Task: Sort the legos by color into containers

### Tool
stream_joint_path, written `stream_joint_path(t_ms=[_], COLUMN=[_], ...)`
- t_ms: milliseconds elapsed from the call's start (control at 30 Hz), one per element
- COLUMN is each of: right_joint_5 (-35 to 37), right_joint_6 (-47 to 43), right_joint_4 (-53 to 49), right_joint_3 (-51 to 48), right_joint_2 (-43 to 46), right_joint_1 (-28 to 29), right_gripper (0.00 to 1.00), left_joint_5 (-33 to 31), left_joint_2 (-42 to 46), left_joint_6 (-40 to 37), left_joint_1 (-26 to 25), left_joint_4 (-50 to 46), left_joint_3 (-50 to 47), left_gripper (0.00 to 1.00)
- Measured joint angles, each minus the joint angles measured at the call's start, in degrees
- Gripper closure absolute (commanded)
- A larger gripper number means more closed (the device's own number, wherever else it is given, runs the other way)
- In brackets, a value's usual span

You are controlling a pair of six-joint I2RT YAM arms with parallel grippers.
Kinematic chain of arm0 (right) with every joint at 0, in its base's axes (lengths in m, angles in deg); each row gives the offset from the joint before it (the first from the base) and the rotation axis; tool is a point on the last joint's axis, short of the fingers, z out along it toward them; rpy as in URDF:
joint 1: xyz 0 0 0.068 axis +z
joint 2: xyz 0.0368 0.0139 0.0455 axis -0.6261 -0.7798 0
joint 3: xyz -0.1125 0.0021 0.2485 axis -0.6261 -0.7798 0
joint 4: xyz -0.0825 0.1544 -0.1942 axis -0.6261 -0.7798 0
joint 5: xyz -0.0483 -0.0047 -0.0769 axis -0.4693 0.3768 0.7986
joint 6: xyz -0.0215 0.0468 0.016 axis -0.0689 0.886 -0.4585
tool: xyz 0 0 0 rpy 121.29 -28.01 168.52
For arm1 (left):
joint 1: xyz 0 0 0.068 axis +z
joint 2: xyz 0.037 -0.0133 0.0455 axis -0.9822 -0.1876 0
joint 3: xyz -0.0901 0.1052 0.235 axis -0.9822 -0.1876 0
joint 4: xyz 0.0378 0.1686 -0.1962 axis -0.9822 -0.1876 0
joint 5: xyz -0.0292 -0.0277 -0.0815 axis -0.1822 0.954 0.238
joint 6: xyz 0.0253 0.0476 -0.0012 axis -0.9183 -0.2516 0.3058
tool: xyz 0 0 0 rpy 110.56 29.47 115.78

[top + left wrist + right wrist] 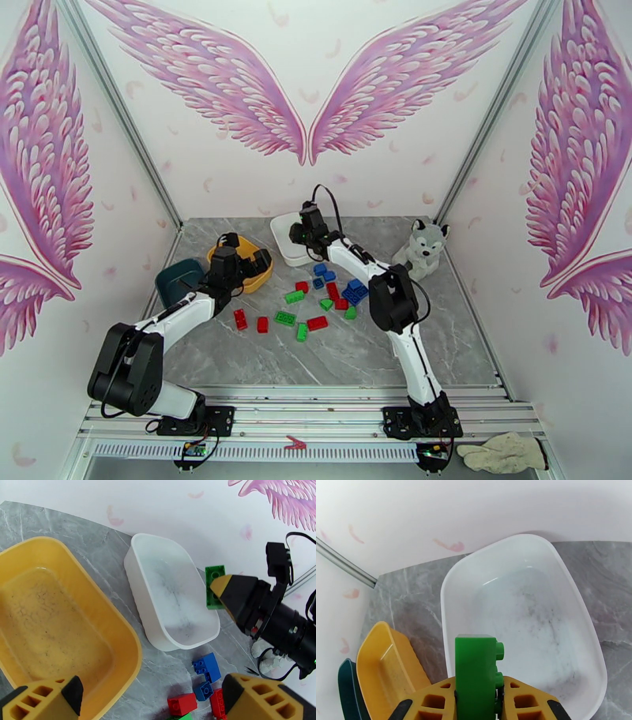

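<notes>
My right gripper [478,695] is shut on a green lego [474,669], held upright over the near rim of the white container [452,578], whose floor is bare. The left wrist view shows that green lego [214,583] at the right gripper's fingertip [225,588], beside the white container [136,578]. My left gripper [150,689] stands open with nothing in it, at the edge of the bare yellow container [130,638]. Red, green and blue legos [324,300] lie scattered mid-table. The dark teal container [178,280] sits left of the yellow container [257,276].
A grey-white plush husky [423,249] sits at the back right of the table. A work glove [502,454] lies off the table at the front right. Walls close the table on three sides.
</notes>
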Motion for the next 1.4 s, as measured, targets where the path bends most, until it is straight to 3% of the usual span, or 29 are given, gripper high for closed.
stream_joint_path(t_ms=[167, 367, 567, 800, 1100, 1400], right_joint_5=[-0.3, -0.6, -0.8, 0.3, 3.7, 4.6], right_joint_6=[-1.8, -3.3, -4.0, -4.5, 0.6, 9.1], right_joint_4=[-0.9, 2.9, 7.5, 8.6, 1.8, 1.7], right_joint_3=[-1.2, -18.9, -38.7, -53.0, -65.2, -69.3], right_joint_2=[0.4, 9.9, 25.3, 38.1, 50.1, 46.3], right_joint_1=[0.0, 0.0, 1.2, 8.9, 19.7, 27.6], right_gripper=[0.38, 0.37, 0.37, 0.45, 0.39, 0.35], left_joint_5=[-0.4, -0.8, -1.7, -3.2, -5.6, -5.7], left_joint_2=[0.0, 1.5, 5.8, 12.2, 15.4, 14.2], left_joint_6=[-1.9, -2.4, -2.5, -3.1, -1.7, -0.4], left_joint_1=[-1.4, -2.7, -3.6, -7.5, -7.4, -7.1], left_joint_4=[-1.1, -1.3, -3.5, -5.6, -5.4, -0.7], left_joint_3=[0.0, -3.4, -9.3, -12.0, -16.8, -16.8], left_gripper=[0.03, 0.04, 0.04, 0.04, 0.02, 0.01])
